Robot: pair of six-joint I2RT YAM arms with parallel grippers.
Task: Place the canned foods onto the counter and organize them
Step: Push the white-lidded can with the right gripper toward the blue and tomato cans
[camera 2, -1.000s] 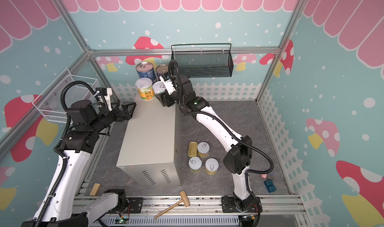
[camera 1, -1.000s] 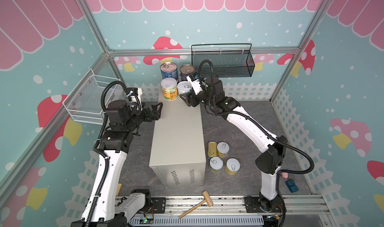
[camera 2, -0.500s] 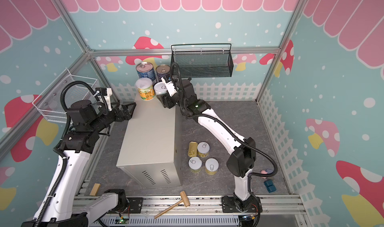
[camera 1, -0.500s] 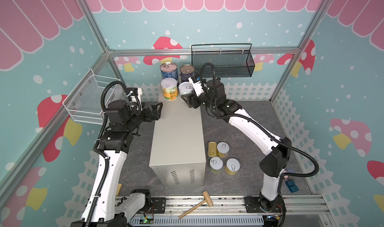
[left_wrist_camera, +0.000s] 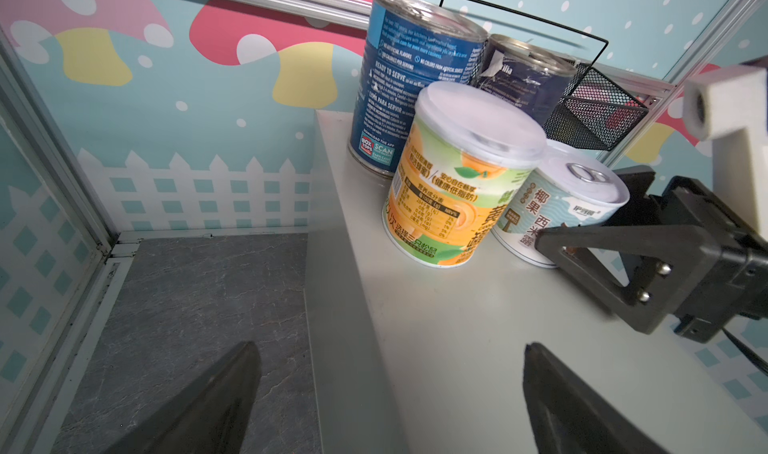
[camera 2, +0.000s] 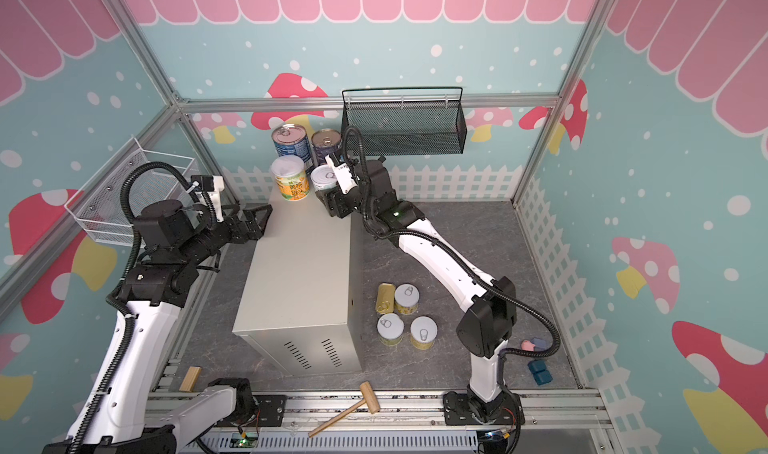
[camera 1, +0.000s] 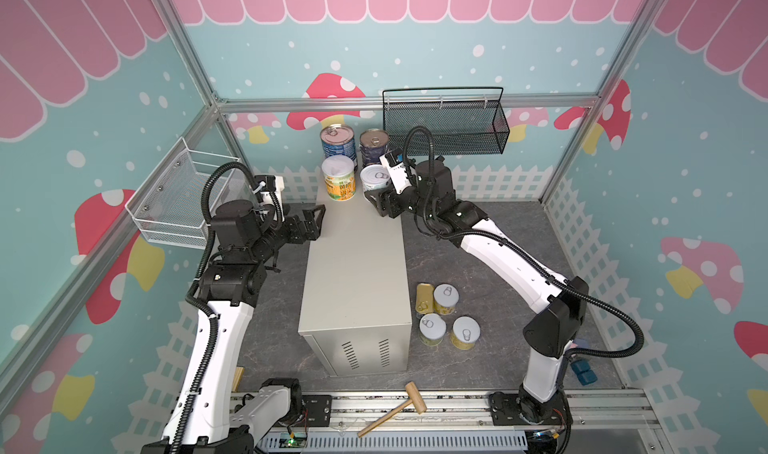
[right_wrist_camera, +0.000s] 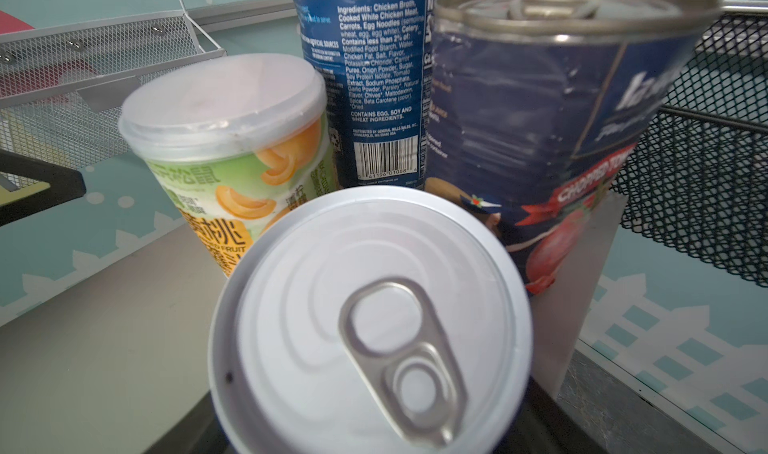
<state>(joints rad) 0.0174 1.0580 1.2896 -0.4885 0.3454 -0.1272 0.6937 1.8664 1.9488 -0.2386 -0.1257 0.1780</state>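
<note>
The right gripper (camera 1: 375, 192) is clamping the white pull-tab can (camera 1: 375, 176) at twelve o'clock on the counter (camera 1: 357, 265), beside the peach can (camera 1: 340, 180); the left gripper (camera 1: 315, 223) is hovering spread wide at its ten o'clock edge.

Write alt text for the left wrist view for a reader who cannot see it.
Four cans stand grouped at one end of the counter: blue can and navy can at the back, peach can and white can before them. The right gripper clasps the white can; the left gripper is open at the counter's edge.
</note>
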